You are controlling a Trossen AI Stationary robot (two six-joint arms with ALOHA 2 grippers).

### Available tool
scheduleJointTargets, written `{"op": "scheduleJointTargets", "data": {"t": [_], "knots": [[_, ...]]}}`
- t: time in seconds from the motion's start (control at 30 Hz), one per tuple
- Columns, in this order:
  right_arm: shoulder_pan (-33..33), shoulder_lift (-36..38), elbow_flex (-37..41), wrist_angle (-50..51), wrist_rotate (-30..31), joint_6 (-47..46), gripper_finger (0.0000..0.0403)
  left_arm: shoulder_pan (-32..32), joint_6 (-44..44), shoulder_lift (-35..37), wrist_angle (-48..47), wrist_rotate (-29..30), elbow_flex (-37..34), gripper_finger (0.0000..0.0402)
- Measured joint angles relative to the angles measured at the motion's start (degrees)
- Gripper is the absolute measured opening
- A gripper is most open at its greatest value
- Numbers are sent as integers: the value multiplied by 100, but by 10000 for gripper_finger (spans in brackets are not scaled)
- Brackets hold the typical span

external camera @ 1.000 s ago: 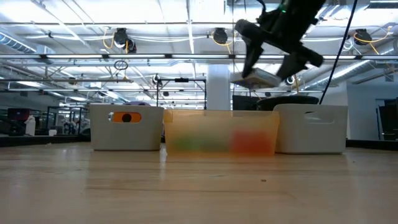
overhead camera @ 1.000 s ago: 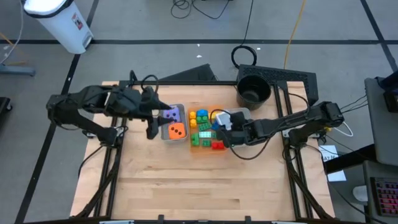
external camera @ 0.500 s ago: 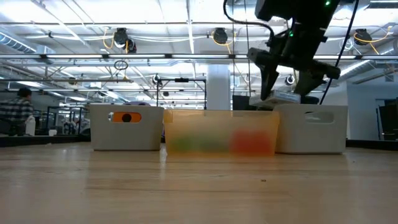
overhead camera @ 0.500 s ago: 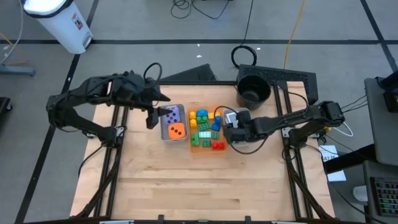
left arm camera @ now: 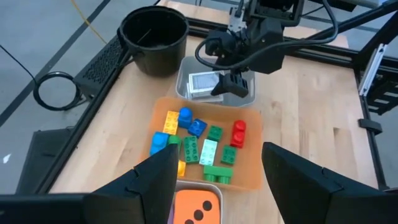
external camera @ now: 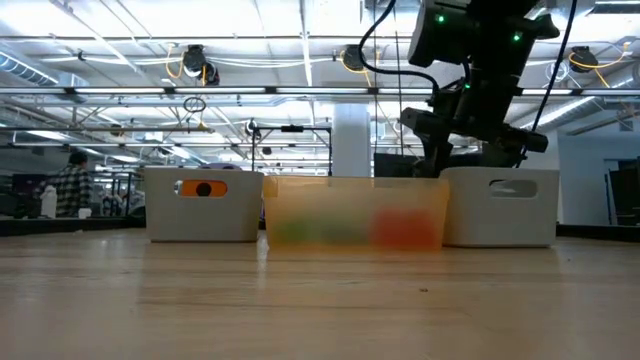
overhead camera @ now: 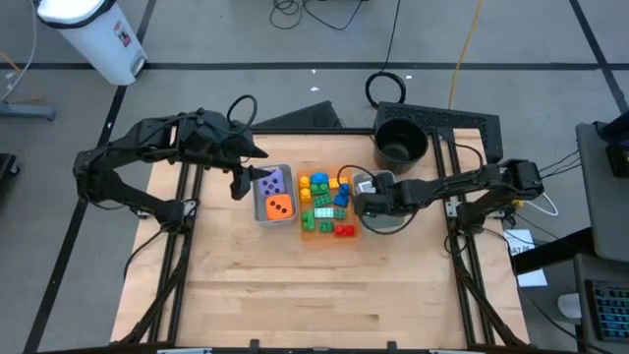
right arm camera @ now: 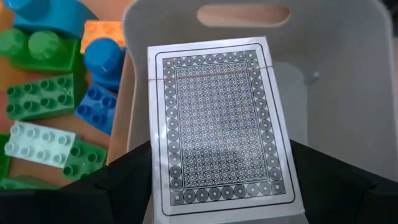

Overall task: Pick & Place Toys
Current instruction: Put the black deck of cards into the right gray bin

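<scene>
A banded deck of whitish cards with a patterned back (right arm camera: 217,118) is inside the right grey tray (right arm camera: 348,74); it also shows in the left wrist view (left arm camera: 202,83). My right gripper (right arm camera: 224,193) is shut on it, low in that tray (overhead camera: 385,178). Several coloured bricks (overhead camera: 322,205) lie in the orange tray (left arm camera: 249,168). A purple die (overhead camera: 273,182) and an orange die (overhead camera: 280,206) lie in the left grey tray (overhead camera: 259,218). My left gripper (overhead camera: 239,185) is open and empty, above that tray's left side. My right gripper pinches the deck's two long edges (right arm camera: 158,186) between its two fingers (right arm camera: 124,180), at the end nearest the wrist. The fingers slant down from the table's right and run along the deck. The deck lies about flat inside the tray; whether it rests on the floor does not show.
A black round bucket (overhead camera: 401,146) stands at the far right, behind the right grey tray. The three trays stand side by side in the far middle of the table (external camera: 355,215). The near half of the wooden table (overhead camera: 314,295) is bare.
My right gripper has carried the deck from above the orange tray toward the table's right and down into the right grey tray, still shut on it. My left gripper has drawn back a little toward the far edge and stays open.
</scene>
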State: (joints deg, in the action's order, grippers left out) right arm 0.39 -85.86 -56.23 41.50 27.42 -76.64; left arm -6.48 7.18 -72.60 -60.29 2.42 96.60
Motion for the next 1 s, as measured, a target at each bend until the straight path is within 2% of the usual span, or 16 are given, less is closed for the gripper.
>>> {"op": "scheduleJointTargets", "data": {"t": [0.3,0.57,0.87,1.0], "knots": [[-25,0,162,-371,-221,216,316,0,1,-2,2,15,0,239],[-34,0,186,-525,-243,428,335,0,49,-4,4,15,0,239],[-38,0,186,-521,-239,450,316,0,85,-4,6,13,0,239],[-38,0,186,-531,-230,538,323,0,84,-4,5,11,0,239]]}}
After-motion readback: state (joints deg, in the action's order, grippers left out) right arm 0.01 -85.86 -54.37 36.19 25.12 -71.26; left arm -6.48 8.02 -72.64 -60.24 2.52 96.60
